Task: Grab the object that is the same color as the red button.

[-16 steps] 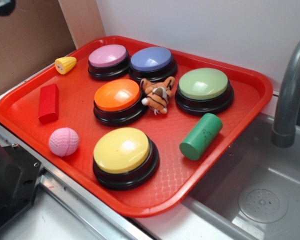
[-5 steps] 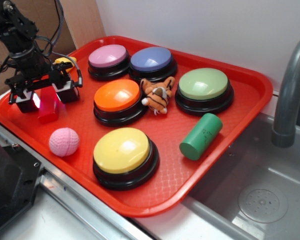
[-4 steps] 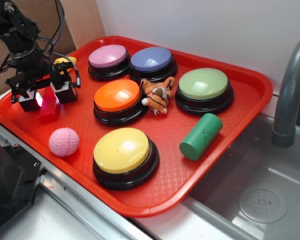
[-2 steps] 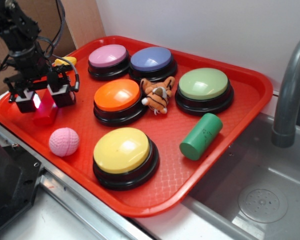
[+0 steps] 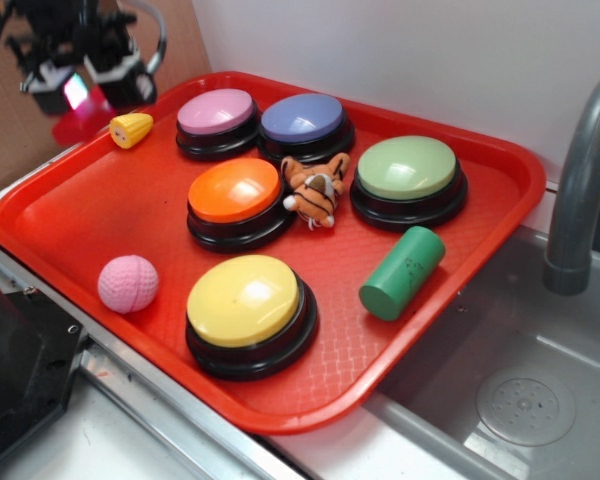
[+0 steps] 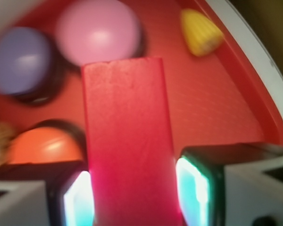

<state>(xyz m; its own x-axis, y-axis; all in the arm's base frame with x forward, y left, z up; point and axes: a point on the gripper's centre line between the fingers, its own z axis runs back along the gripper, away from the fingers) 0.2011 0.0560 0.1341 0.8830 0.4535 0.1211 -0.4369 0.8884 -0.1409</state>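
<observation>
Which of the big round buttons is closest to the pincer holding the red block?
The pink round button. It sits at the tray's far left corner, nearest the pincer, which is shut on the small red rectangular block. The purple, orange, green and yellow buttons sit farther away.

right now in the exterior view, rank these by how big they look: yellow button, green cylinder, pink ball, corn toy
1. yellow button, clearly the largest.
2. green cylinder.
3. pink ball.
4. corn toy, the smallest, though it sits farther back on the tray, so its real size against the ball is less sure.
</observation>
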